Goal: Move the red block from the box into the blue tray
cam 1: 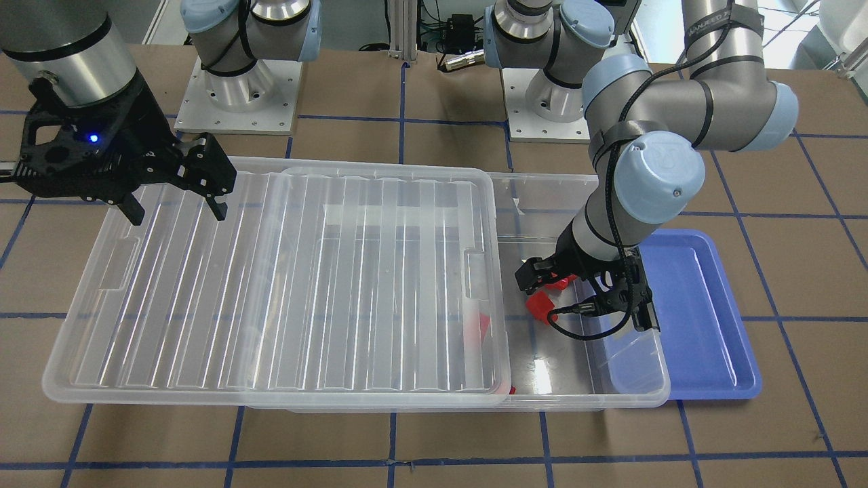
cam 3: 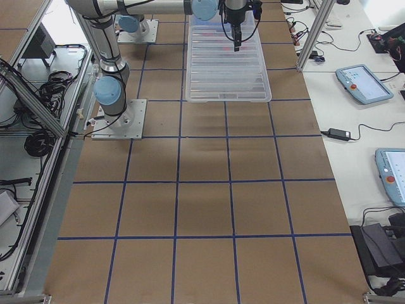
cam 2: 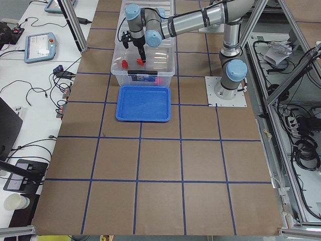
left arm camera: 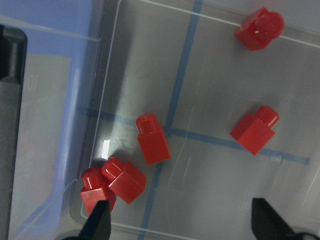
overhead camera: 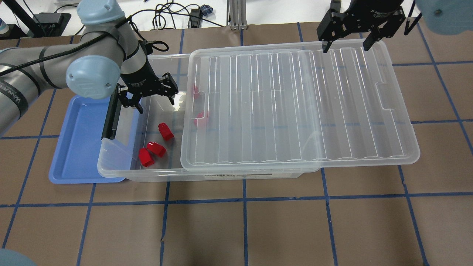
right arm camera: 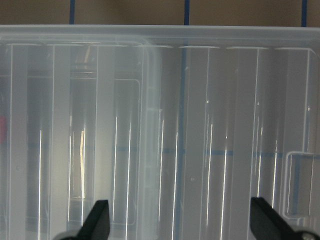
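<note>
The left gripper (overhead camera: 155, 102) hangs wide open over the box (overhead camera: 125, 170), holding nothing. A red block (overhead camera: 166, 131) lies on the box floor at its 6 o'clock, with the blue tray (overhead camera: 79, 147) at 8 o'clock. The right gripper (overhead camera: 345, 46) is open above the lid (overhead camera: 295, 111)

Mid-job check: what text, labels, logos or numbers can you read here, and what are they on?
No readable logo on the blue joint cap of the left arm.
Front label on the box: a dark strip of print, too blurred to read.
Black strap on the same arm: white letters, blurred, unreadable.
Body of the right tool: white print, too small to read.
</note>
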`<state>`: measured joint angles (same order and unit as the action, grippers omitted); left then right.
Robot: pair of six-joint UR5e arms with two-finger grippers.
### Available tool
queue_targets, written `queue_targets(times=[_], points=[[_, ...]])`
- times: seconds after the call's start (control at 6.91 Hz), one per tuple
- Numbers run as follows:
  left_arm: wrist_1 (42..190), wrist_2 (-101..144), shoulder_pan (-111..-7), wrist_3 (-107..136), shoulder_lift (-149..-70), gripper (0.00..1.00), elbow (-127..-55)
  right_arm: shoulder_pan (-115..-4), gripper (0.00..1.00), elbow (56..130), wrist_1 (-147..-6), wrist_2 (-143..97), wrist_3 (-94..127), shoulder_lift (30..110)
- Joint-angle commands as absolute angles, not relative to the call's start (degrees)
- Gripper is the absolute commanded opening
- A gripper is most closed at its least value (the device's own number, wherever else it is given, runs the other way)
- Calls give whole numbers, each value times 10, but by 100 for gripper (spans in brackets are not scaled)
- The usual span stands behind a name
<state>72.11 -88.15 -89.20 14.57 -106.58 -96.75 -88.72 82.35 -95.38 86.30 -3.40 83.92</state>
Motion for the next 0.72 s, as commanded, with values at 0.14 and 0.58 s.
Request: queue_targets(times=[0.14,0.58], points=[[670,-881,-883,149,-1094,100,-1005,-888,100,824,-950,865,-33,837],[637,-881,-880,145,-1100,100,-1035,-888,100,826,-948,866,-33,841]])
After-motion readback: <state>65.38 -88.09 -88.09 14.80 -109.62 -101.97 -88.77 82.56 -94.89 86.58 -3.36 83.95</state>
